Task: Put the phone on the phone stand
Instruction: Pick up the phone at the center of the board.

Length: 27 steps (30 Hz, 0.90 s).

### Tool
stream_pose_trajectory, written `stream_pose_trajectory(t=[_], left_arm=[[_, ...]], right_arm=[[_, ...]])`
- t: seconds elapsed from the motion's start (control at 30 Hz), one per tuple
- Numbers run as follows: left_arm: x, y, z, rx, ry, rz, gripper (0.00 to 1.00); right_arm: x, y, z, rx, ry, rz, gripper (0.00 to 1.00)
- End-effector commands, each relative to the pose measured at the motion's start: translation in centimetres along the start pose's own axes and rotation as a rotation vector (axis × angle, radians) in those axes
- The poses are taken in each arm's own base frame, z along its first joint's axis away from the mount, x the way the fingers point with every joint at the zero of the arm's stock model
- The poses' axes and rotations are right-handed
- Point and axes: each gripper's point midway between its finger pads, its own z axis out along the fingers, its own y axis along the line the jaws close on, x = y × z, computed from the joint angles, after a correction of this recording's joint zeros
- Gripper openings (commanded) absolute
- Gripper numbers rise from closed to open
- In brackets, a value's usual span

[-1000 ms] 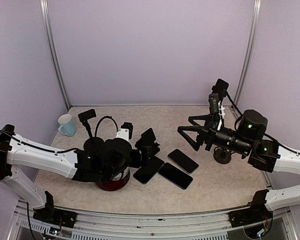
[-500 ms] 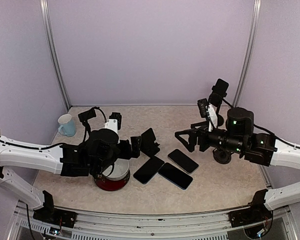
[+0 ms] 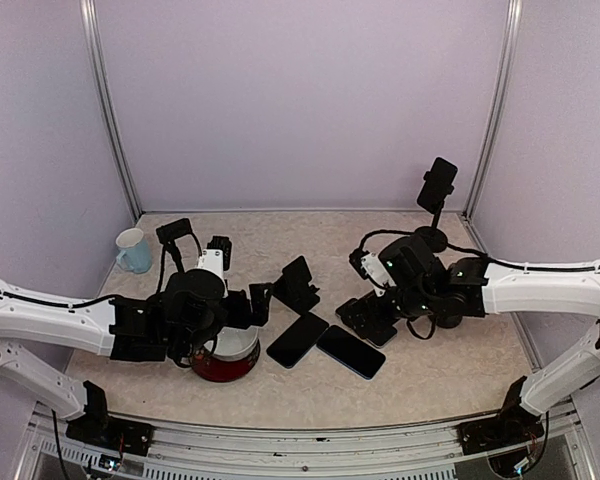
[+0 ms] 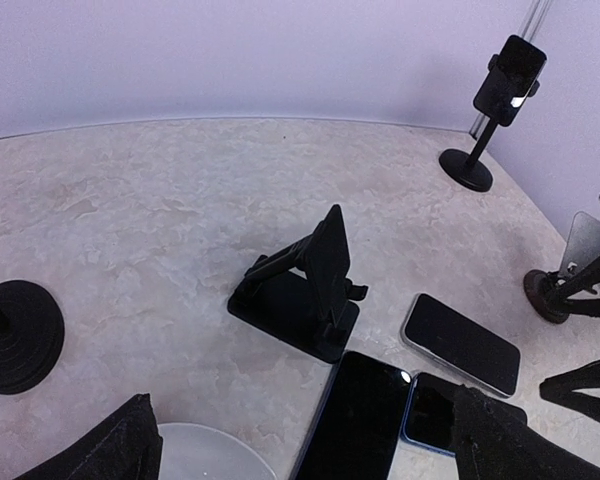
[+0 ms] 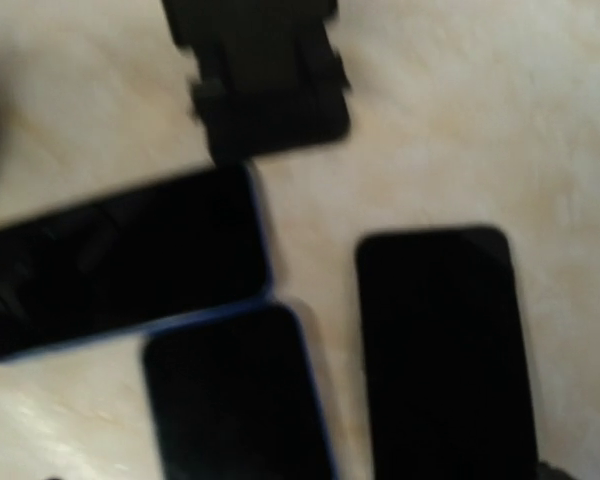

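Three dark phones lie flat mid-table: a left phone (image 3: 298, 340) (image 4: 365, 420) (image 5: 120, 265), a blue-edged middle phone (image 3: 350, 352) (image 4: 432, 410) (image 5: 235, 395) and a right phone (image 3: 380, 330) (image 4: 462, 345) (image 5: 445, 350). An empty black folding phone stand (image 3: 298, 285) (image 4: 310, 285) (image 5: 265, 70) sits just behind them. My right gripper (image 3: 365, 316) points down, open, right over the right phone's far end; its wrist view is blurred. My left gripper (image 3: 260, 303) (image 4: 300, 460) is open and empty, left of the folding stand, above a bowl.
A red bowl (image 3: 225, 362) with a white inside (image 4: 200, 450) lies under the left wrist. A pole stand (image 3: 438, 185) (image 4: 500, 90) holding a phone stands at the back right. Another pole stand (image 3: 175, 232) and a pale mug (image 3: 133, 250) are at the back left.
The right arm dipped from level above the table to pointing down over the right phone. The left arm drew back slightly to the left. Both grippers stayed open.
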Motion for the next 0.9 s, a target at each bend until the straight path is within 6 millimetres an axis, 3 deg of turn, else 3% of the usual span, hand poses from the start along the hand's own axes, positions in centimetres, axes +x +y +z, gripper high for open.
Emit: stream_pose_trajectory(t=[0.0, 0.33, 0.57, 0.87], left_arm=[[-0.6, 0.4, -1.0, 0.019, -0.019, -0.045, 0.99], [0.0, 0.4, -2.1, 0.039, -0.014, -0.054, 0.99], [1.0, 1.0, -2.8, 0.041, -0.006, -0.064, 0.99], [1.5, 0.7, -3.3, 0.056, -0.001, -0.076, 0.99]], right_arm=[[1.1, -0.6, 1.2, 0.063, 0.076, -0.075, 1.00], [3.3, -2.8, 6.3, 0.100, 0.264, -0.120, 1.00], [2.3, -4.5, 7.5, 0.090, 0.265, -0.085, 1.00], [4.9, -5.5, 9.6, 0.085, 0.356, -0.091, 1.00]])
